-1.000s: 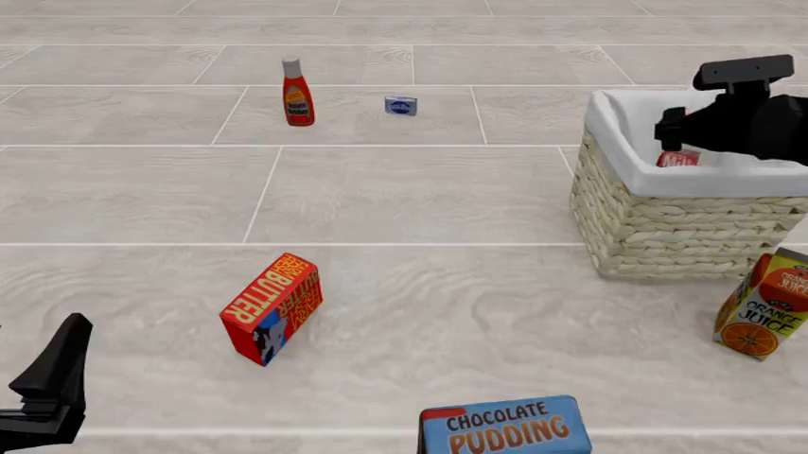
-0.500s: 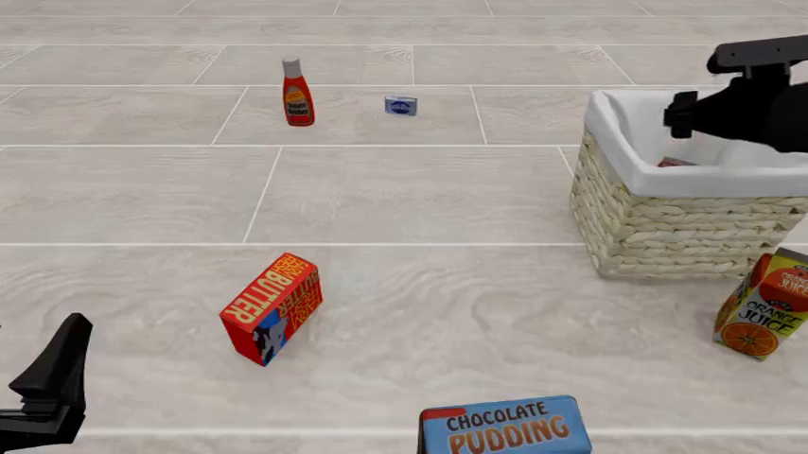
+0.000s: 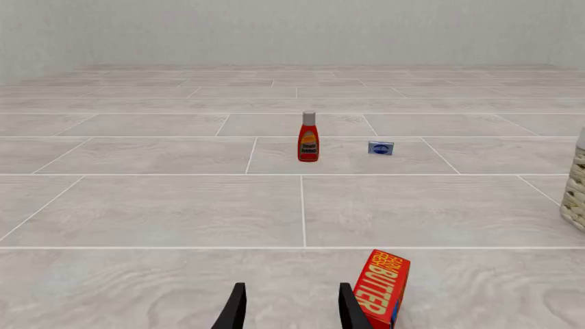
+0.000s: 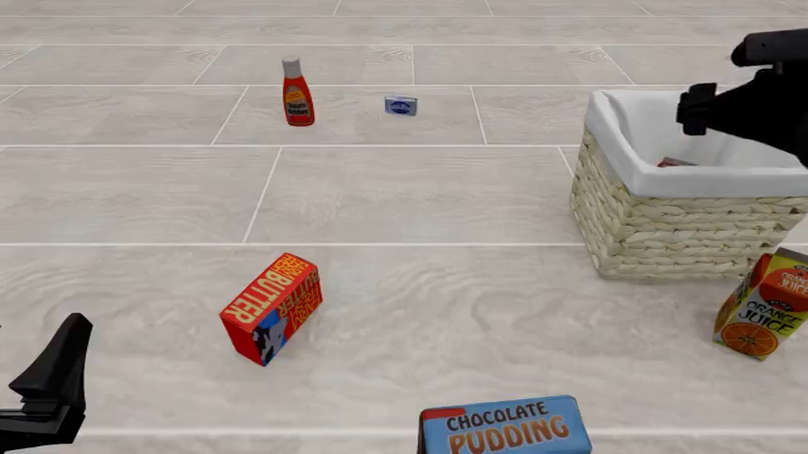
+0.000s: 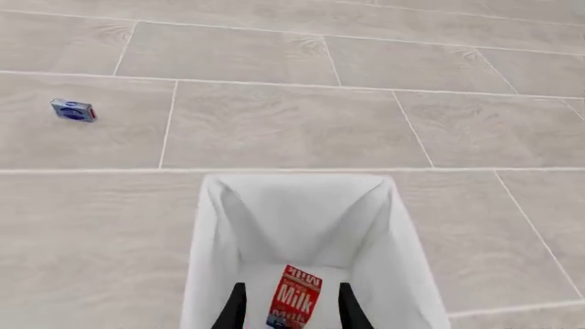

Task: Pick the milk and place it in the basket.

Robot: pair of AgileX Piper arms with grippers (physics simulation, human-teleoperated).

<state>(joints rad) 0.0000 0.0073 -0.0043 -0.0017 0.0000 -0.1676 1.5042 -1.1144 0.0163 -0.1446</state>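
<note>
The milk (image 5: 297, 297), a red carton with white lettering, lies on the white liner inside the wicker basket (image 4: 657, 222). In the front view only a red sliver of the milk (image 4: 676, 163) shows above the rim. My right gripper (image 4: 702, 112) hangs above the basket's far right side, apart from the carton. Its fingers stand open in the right wrist view, where the right gripper (image 5: 292, 310) looks down into the basket (image 5: 205, 274). My left gripper (image 4: 51, 383) rests low at the near left, and the left gripper (image 3: 292, 312) is open with nothing between its fingers.
A tilted red butter box (image 4: 272, 306) stands at the near centre-left. A ketchup bottle (image 4: 297, 93) and a small blue box (image 4: 400, 105) stand far back. An orange juice carton (image 4: 764, 305) is near the basket's front right. A chocolate pudding box (image 4: 505, 427) lies at the front edge.
The right gripper let go of the milk, which dropped into the basket. It then rose and drew back to the right. The left arm has not moved.
</note>
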